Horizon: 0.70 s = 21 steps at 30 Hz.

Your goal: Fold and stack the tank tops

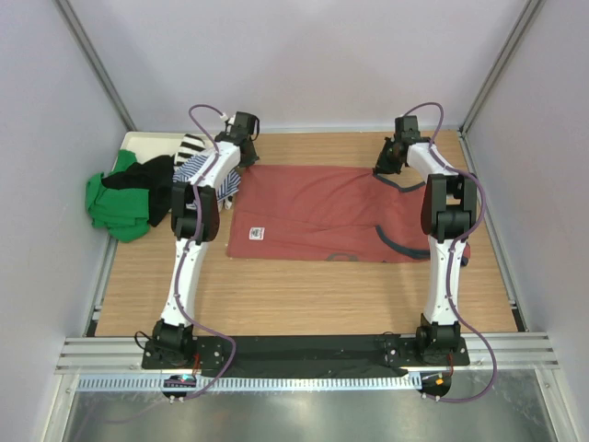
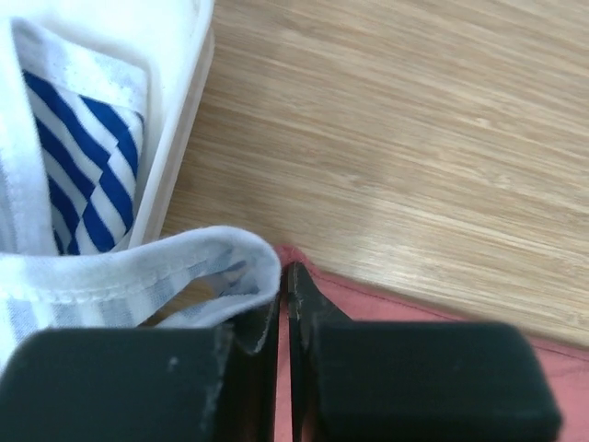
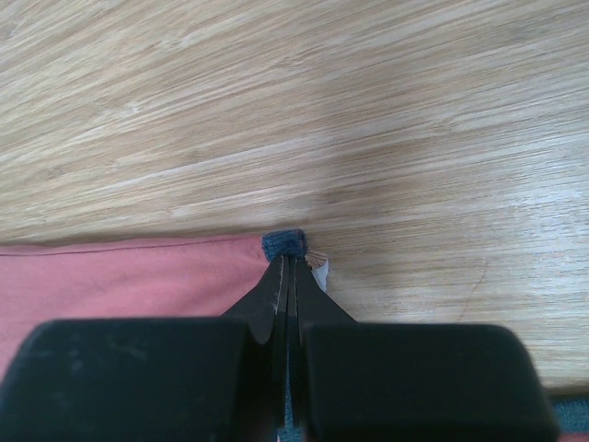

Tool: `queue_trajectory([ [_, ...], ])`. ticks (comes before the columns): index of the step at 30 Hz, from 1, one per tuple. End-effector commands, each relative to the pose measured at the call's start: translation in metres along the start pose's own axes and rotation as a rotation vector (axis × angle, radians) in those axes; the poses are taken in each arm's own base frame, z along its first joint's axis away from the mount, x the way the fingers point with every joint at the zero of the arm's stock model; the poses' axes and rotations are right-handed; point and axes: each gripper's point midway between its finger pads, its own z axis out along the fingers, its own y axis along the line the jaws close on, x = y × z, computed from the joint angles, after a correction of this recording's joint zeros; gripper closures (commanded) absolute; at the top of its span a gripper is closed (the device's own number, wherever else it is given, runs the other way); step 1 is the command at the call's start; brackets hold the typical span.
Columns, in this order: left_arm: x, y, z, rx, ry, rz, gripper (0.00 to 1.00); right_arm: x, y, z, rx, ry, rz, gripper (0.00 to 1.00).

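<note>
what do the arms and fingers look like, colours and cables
The left arm and right arm match: white tubular links, black joint housings, black bases, a purple cable looping along each. The fingers are matte black blocks tapering to thin flat tips.

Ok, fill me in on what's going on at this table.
Both arms are working on the red tank top, which lies spread on the wooden table. The left tool is pinched shut on its far left corner and the right tool on its far underarm, at the dark trim. A pile of other tops, green, black and striped, waits at the left edge. No folded stack shows yet.
</note>
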Motion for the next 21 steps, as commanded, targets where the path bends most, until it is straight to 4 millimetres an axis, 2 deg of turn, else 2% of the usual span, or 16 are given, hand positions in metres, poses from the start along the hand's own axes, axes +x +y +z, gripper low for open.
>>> queue_trajectory([
  [1, -0.034, -0.004, -0.017, 0.042, -0.089, -0.014, 1.00, -0.027, 0.010, -0.029, -0.023, -0.065, -0.003, 0.99],
  [5, -0.049, -0.011, -0.038, 0.102, -0.148, -0.033, 1.00, -0.033, 0.022, -0.041, -0.078, -0.081, 0.007, 0.99],
  [6, -0.052, -0.014, -0.043, 0.119, -0.162, -0.042, 1.00, -0.028, 0.023, -0.042, -0.081, -0.076, 0.014, 0.99],
  [7, -0.043, -0.012, -0.042, 0.122, -0.147, -0.043, 1.00, -0.028, 0.025, -0.045, -0.086, -0.082, 0.013, 0.99],
  [8, -0.057, -0.018, -0.056, 0.162, -0.187, -0.062, 1.00, -0.033, 0.031, -0.053, -0.099, -0.107, 0.008, 0.99],
  [9, -0.058, -0.020, -0.060, 0.173, -0.194, -0.066, 1.00, -0.032, 0.033, -0.056, -0.103, -0.110, 0.005, 0.99],
  [12, -0.063, -0.019, -0.075, 0.182, -0.212, -0.063, 1.00, -0.022, 0.035, -0.062, -0.109, -0.106, 0.000, 0.99],
  [13, -0.063, -0.017, -0.078, 0.181, -0.214, -0.060, 1.00, -0.024, 0.037, -0.066, -0.120, -0.119, -0.004, 0.99],
  [14, -0.070, -0.018, -0.089, 0.193, -0.233, -0.059, 1.00, -0.027, 0.039, -0.074, -0.126, -0.136, -0.005, 0.99],
  [15, -0.072, -0.017, -0.094, 0.195, -0.241, -0.057, 1.00, -0.020, 0.037, -0.074, -0.125, -0.128, -0.004, 0.99],
  [16, -0.070, -0.015, -0.096, 0.194, -0.244, -0.057, 1.00, -0.023, 0.038, -0.077, -0.133, -0.148, -0.006, 0.99],
  [17, -0.079, -0.015, -0.109, 0.203, -0.272, -0.058, 1.00, -0.023, 0.040, -0.080, -0.143, -0.152, -0.009, 0.99],
  [18, -0.072, -0.013, -0.109, 0.201, -0.263, -0.056, 1.00, -0.023, 0.041, -0.086, -0.147, -0.160, -0.012, 0.99],
  [21, -0.076, -0.009, -0.121, 0.210, -0.291, -0.069, 1.00, -0.027, 0.043, -0.096, -0.150, -0.179, -0.022, 0.99],
])
